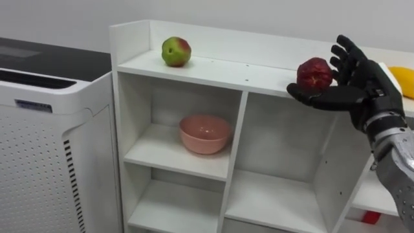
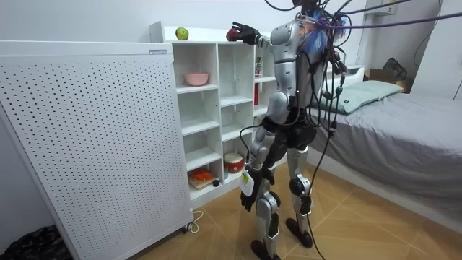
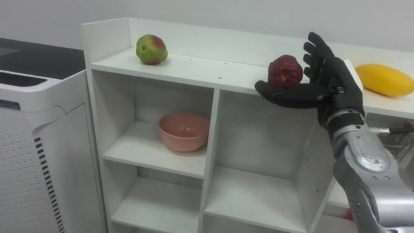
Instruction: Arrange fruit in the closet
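Closest in, the robot's right hand (image 1: 354, 92) cups a dark red fruit (image 1: 315, 73) just above the front edge of the white shelf unit's (image 1: 213, 70) top board, thumb stretched beneath it and the fingers standing up behind, a loose cradle rather than a tight clamp. That fruit looks round, firm and fairly light, with a bumpy, ridged skin that could roll off the thumb. It probably wants holding around its widest part and setting down gently, since it may bruise. The shelf unit is the largest thing ahead, its open compartments mostly bare. A perforated white appliance (image 1: 39, 149) stands against its left side, well clear of the hand. In the upper left compartment sits a pink bowl (image 1: 204, 133). On the top board a yellow fruit (image 3: 383, 79) lies just right of the hand, the nearest thing to bump, and a green-and-red apple (image 1: 176, 51) rests well to the left. The left hand (image 2: 249, 192) hangs by the robot's side in the room view.
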